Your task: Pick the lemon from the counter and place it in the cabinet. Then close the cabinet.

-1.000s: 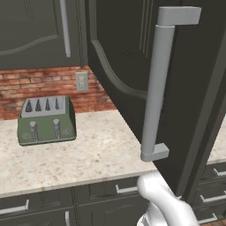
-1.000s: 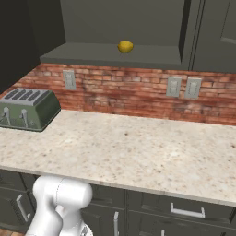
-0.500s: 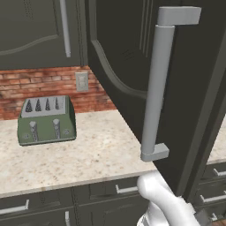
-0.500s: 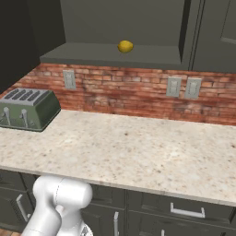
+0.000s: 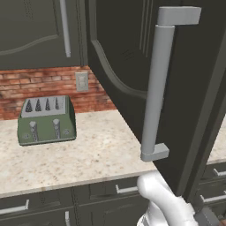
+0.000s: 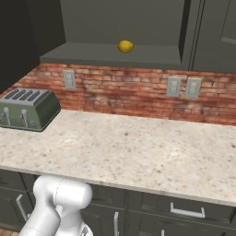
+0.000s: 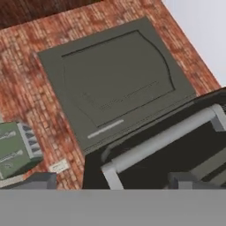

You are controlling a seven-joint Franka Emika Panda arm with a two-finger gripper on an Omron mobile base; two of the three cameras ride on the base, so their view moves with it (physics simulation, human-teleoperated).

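The yellow lemon (image 6: 125,46) lies on the bottom shelf inside the open cabinet (image 6: 92,53), above the brick wall. The cabinet's dark door (image 5: 123,66) stands swung out over the counter (image 5: 88,154), its long light-grey bar handle (image 5: 158,88) facing the left base camera. In the hand view that handle (image 7: 163,140) runs slantwise just beyond my gripper (image 7: 112,183). The two dark fingertips (image 7: 40,181) sit wide apart, so the gripper is open and holds nothing. The speckled counter (image 6: 138,147) is bare in front of the cabinet.
A green toaster (image 5: 46,119) (image 6: 27,108) (image 7: 13,150) stands on the counter at the left. A closed dark wall cabinet door (image 7: 114,84) hangs beside the open one. Wall outlets (image 6: 174,86) sit on the brick backsplash. Dark drawers (image 6: 184,212) run under the counter edge.
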